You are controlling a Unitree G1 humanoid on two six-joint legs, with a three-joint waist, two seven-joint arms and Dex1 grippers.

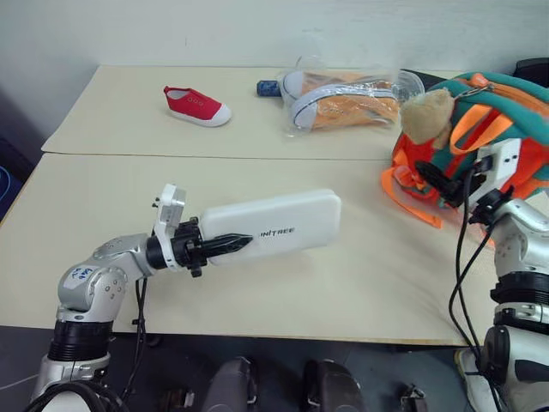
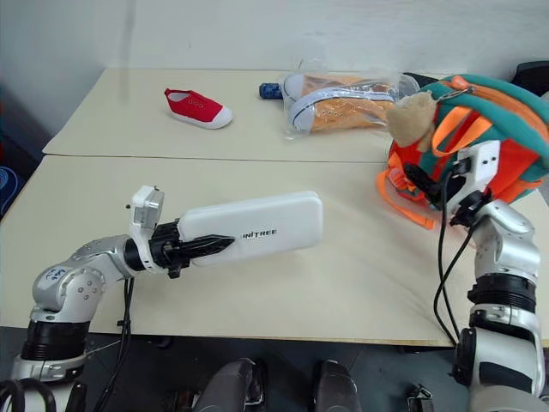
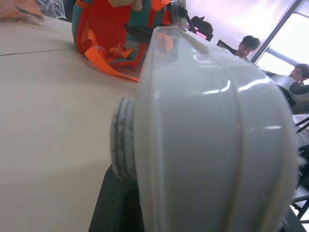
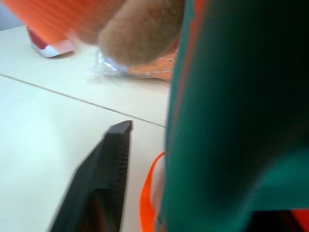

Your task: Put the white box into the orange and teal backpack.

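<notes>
The white box is a flat white case with dark lettering. It hangs level a little above the table, and my left gripper is shut on its left end. In the left wrist view the box fills the foreground. The orange and teal backpack stands upright at the right edge of the table, a tan plush toy hanging on its front. My right gripper is up against the backpack's front, beside the orange straps. In the right wrist view a teal panel hides much of that gripper.
A red shoe lies at the back left. A clear bag holding orange-and-white shoes lies at the back centre, next to the backpack. A small blue object sits beside the bag. Two people sit beyond the table.
</notes>
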